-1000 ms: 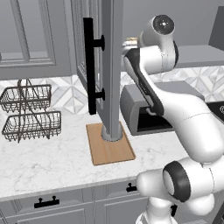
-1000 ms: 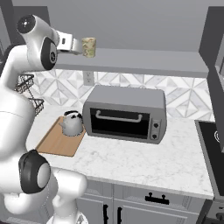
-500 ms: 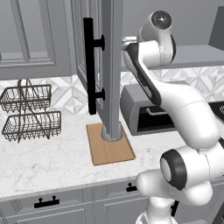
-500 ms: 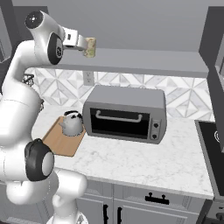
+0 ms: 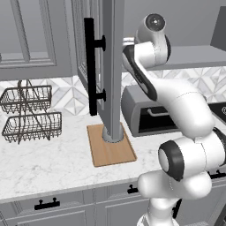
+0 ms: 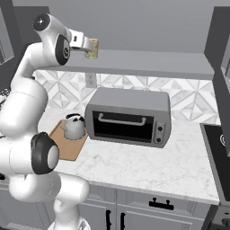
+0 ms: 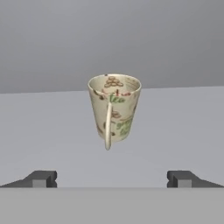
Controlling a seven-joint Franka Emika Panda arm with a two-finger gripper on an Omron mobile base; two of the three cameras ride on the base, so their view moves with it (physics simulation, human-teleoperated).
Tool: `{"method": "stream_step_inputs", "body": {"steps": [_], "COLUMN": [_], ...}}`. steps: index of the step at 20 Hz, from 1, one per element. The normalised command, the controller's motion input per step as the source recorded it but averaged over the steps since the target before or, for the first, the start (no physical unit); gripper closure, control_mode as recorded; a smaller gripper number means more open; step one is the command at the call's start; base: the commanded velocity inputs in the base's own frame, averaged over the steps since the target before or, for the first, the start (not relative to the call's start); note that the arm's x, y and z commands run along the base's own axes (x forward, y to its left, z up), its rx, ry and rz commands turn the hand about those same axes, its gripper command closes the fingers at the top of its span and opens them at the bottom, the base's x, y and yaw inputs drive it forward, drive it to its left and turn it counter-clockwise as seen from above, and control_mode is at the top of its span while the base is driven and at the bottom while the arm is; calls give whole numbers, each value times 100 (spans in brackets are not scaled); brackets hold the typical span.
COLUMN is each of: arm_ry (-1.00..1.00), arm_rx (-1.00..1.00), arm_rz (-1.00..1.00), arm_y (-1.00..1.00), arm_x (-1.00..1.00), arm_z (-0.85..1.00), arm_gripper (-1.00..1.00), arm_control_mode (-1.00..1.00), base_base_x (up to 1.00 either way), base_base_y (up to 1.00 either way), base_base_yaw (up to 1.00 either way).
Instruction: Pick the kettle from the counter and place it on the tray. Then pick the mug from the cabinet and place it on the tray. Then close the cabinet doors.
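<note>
At the far left of the counter (image 5: 53,154) stand the dark wire baskets (image 5: 31,114), well apart from the work area and not involved in this step. To their right the tray (image 5: 110,152) lies flat on the marble, around the middle of the counter's depth, where I can reach it from above. The kettle (image 6: 74,126) stands upright on the tray, toward its far end, so I judge the first placement complete; the near part of the board is bare and, in my judgement, leaves room for the second item. Just right of the tray sits the toaster oven (image 6: 130,117), close beside the kettle, which limits the sideways approach to the board. Above, the cabinet door (image 5: 110,66) stands swung out over the tray, giving access to the shelf (image 6: 148,63). The mug (image 7: 114,109) stands upright on that shelf, handle turned toward my hand. My gripper (image 7: 112,179) is raised to shelf height and aimed straight at the mug, with the fingertips (image 7: 41,178) spread fully wide, holding nothing and short of the mug. The spread is set so both fingers can pass either side of the mug's body. The doors remain open until the mug is placed.
</note>
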Motion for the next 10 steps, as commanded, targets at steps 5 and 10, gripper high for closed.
{"method": "stream_step_inputs", "body": {"steps": [5, 10], "arm_ry": [1, 3], "arm_rx": [0, 0], "arm_rz": [0, 0], "arm_y": [-1, 0], "arm_x": [30, 31], "arm_z": [-9, -8], "arm_gripper": [-100, -100], "arm_control_mode": [-100, -100], "base_base_x": [0, 0], "base_base_y": [0, 0], "base_base_yaw": [0, 0]}}
